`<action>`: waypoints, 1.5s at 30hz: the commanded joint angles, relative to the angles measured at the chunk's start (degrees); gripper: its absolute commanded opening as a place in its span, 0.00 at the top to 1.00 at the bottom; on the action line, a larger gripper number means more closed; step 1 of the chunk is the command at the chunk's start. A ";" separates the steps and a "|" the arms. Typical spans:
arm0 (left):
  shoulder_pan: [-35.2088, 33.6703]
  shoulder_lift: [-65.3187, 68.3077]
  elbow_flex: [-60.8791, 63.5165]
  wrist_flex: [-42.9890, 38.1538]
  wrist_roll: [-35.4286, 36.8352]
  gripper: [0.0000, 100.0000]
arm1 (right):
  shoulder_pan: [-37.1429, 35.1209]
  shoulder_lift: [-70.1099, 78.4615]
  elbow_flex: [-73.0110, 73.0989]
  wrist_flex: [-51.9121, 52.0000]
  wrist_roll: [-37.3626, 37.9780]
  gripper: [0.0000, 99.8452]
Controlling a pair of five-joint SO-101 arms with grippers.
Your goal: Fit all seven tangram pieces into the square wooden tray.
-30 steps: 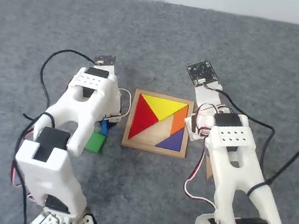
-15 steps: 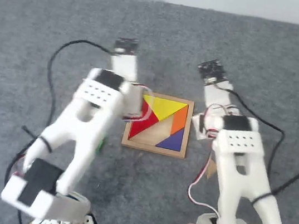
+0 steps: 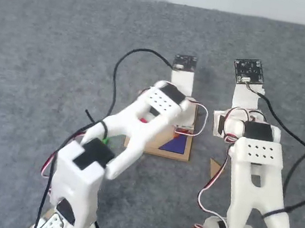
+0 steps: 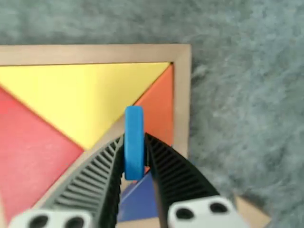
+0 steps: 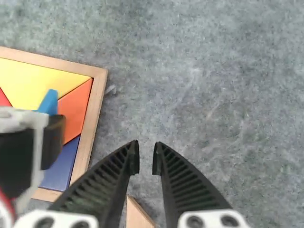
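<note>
1 wooden tray (image 4: 183, 95) w/ 4 pcs seated: yellow (image 4: 90, 90), red (image 4: 33, 142), orange (image 4: 161, 104), dark blue (image 4: 137, 202); 1 tan pc (image 5: 135, 213) lies on the surface (image 5: 213, 71) near the tray's corner. L hand (image 4: 134, 140) is clamped on 1 blue pc (image 4: 134, 121), held on edge over the tray by the orange one. R hand (image 5: 145, 156), fingers a crack apart & empty, hangs over the surface beside the tray

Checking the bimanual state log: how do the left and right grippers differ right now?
Load: the left gripper is shut on the blue piece, held on edge. The right gripper holds nothing, its jaws a narrow gap apart.
Place: the left gripper is over the wooden tray, above the yellow piece and orange piece. The right gripper is over the grey carpet beside the tray.
Shared: both point downward.
</note>
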 commanded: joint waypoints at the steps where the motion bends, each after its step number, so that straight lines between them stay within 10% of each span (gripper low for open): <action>1: 0.09 2.11 -6.90 2.81 1.23 0.98 | 0.75 -3.12 -0.26 0.31 -0.53 0.94; 45: -4.75 2.11 -17.63 21.27 -6.15 0.87 | 0.40 -3.03 -0.18 0.04 -0.26 0.94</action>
